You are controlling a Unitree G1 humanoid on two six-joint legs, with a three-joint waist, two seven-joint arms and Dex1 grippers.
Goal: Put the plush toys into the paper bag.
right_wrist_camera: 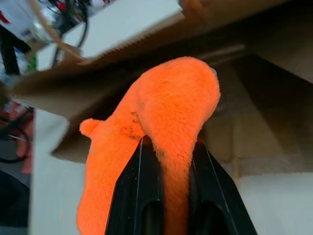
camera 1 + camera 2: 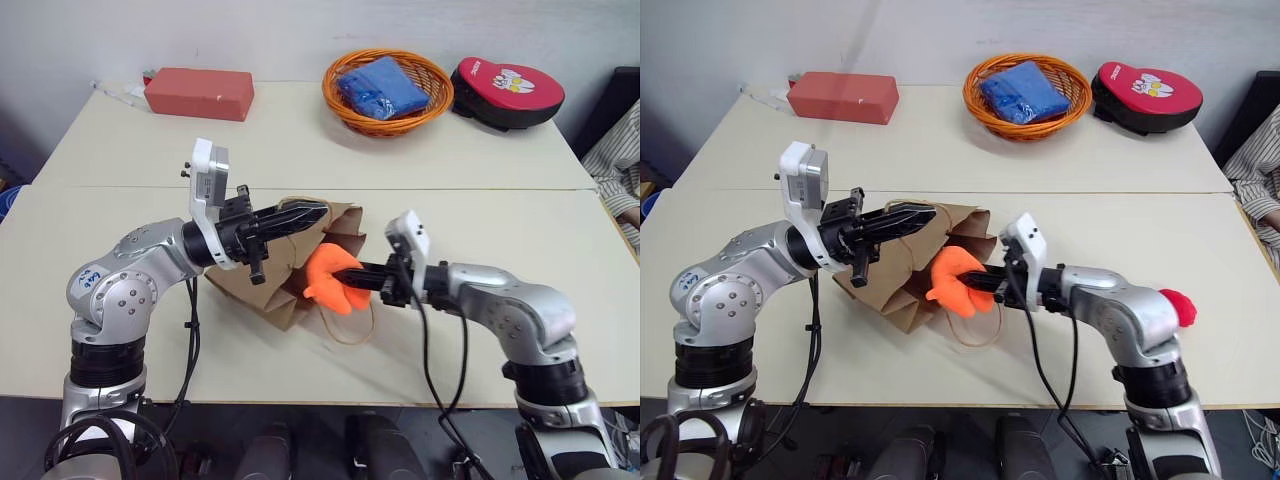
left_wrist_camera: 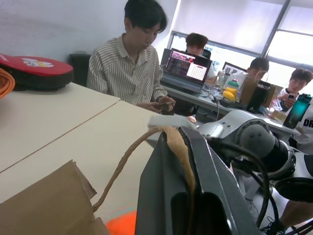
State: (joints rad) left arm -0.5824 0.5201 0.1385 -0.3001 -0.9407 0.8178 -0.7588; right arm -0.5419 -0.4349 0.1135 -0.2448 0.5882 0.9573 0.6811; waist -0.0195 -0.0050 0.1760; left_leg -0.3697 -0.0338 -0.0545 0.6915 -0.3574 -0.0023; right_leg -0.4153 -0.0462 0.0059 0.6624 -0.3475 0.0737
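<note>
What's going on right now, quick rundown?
Left claw shut on string handle, holding brown paper bag open. Right claw shut on fuzzy orange plush toy at bag mouth. Red plush toy waits by right arm. Nothing blocking.

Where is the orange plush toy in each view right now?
Left eye view: orange plush toy at centre, at the paper bag mouth, held by the right gripper.
Right eye view: centre, same spot.
Left wrist view: an orange sliver at the bottom edge.
Right wrist view: large, centre, between the black fingers.
Shared landmark: the paper bag's opening.
</note>
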